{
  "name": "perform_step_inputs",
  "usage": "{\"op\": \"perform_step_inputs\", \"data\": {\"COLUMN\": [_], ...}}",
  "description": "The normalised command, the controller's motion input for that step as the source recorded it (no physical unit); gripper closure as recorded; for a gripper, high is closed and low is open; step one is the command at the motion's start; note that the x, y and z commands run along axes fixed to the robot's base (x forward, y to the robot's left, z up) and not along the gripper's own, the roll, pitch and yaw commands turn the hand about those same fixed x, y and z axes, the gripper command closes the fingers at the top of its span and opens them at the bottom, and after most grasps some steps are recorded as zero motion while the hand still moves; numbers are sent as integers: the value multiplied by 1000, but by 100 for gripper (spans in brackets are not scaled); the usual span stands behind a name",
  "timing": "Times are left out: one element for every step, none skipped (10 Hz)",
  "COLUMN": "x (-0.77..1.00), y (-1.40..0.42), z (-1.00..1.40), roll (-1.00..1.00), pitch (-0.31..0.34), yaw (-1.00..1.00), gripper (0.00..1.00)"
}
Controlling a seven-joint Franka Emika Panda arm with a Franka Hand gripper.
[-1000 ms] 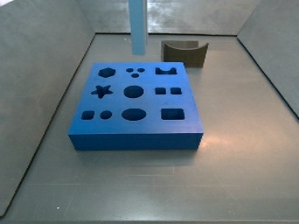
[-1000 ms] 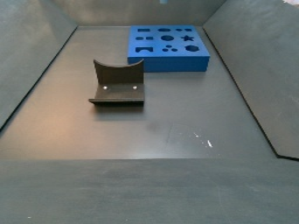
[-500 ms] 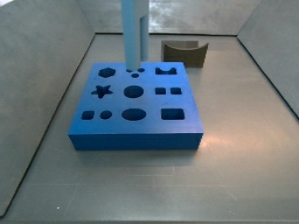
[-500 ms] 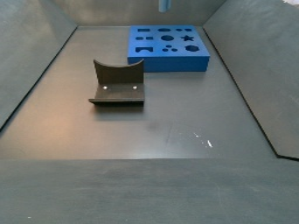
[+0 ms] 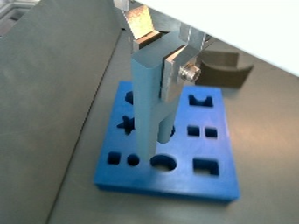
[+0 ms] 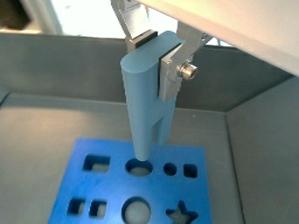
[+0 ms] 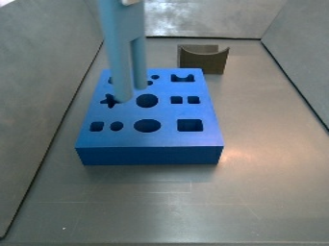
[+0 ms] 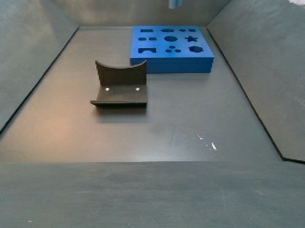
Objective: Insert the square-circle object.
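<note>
In both side views we see the grey floor (image 8: pixel 155 125) carrying the wide dark-blue block (image 7: pixel 148 117) with its shaped holes, and the fixture (image 8: pixel 119 85) standing well apart from it. In both wrist views our gripper (image 5: pixel 162 54) hangs above the block, its silver fingers (image 5: pixel 177 68) closed narrowly on the upper end of the square-circle object (image 5: pixel 149 101). That light-blue bar hangs upright, its lower end well above the block's top face. In a side view the bar (image 7: pixel 123 48) stands over the block's far left part, beside the star hole.
</note>
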Motion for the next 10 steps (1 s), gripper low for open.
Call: {"op": "perform_step_inputs", "data": {"x": [0, 0, 0, 0, 0, 0, -37, -154, -263, -380], "y": [0, 0, 0, 0, 0, 0, 0, 0, 0, 23], "z": [-146, -146, -149, -146, -146, -186, -240, -309, -334, -406], "roll": [0, 0, 0, 1, 4, 4, 6, 21, 37, 23], "pitch": [0, 0, 0, 0, 0, 0, 0, 0, 0, -1], "yaw": [-1000, -1000, -1000, -1000, -1000, -1000, -1000, -1000, -957, -877], "gripper": [100, 100, 100, 100, 100, 100, 100, 100, 100, 100]}}
